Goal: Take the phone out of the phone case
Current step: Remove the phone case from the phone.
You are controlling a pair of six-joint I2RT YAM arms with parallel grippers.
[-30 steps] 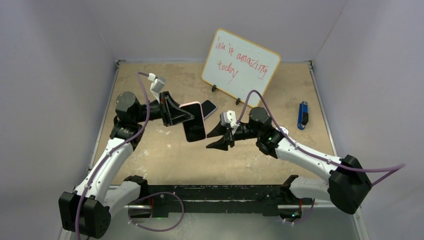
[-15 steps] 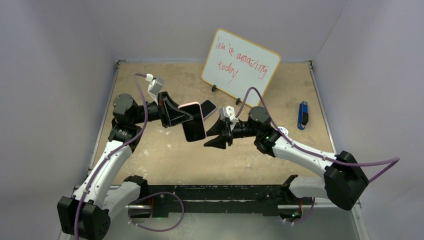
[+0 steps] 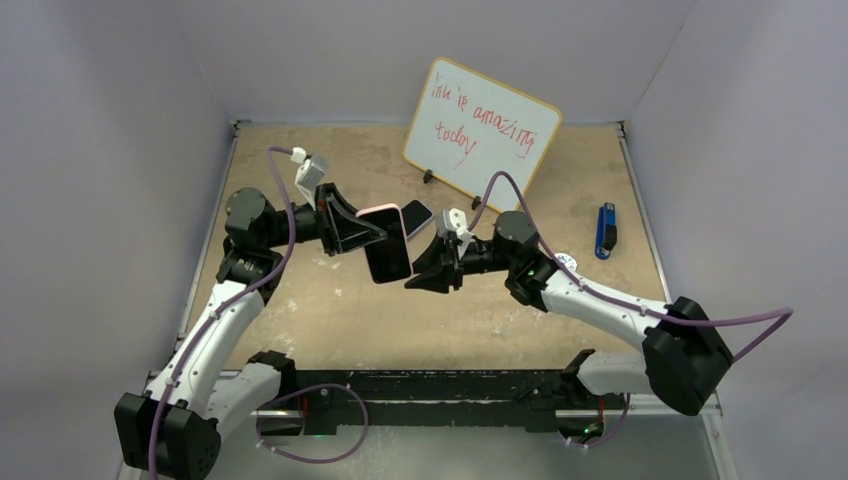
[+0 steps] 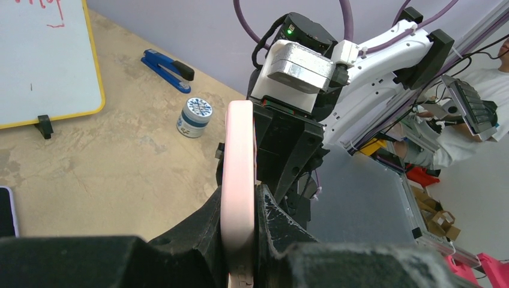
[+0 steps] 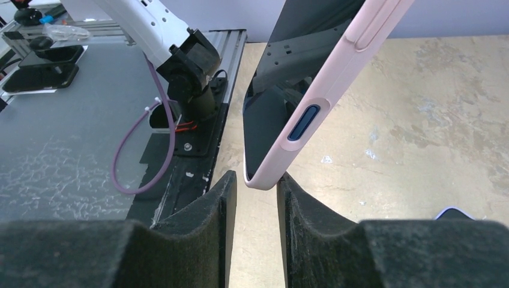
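Note:
My left gripper (image 3: 372, 232) is shut on the phone in its pink case (image 3: 380, 211) and holds it above the table, dark screen (image 3: 389, 255) facing the near side. In the left wrist view the case (image 4: 239, 174) stands edge-on, clamped between my fingers (image 4: 240, 211). My right gripper (image 3: 412, 276) is open at the phone's lower right corner. In the right wrist view that corner of the case (image 5: 336, 78) sits between the tips of my open fingers (image 5: 257, 186), close against the right one, with the screen (image 5: 264, 129) on the left side.
A second dark phone (image 3: 416, 214) lies on the table behind the held one. A whiteboard (image 3: 482, 128) stands at the back. A blue stapler (image 3: 606, 230) and a small round tin (image 3: 566, 260) are at the right.
My right gripper has barely moved at the phone's lower corner. The left arm stayed almost still, still holding the cased phone.

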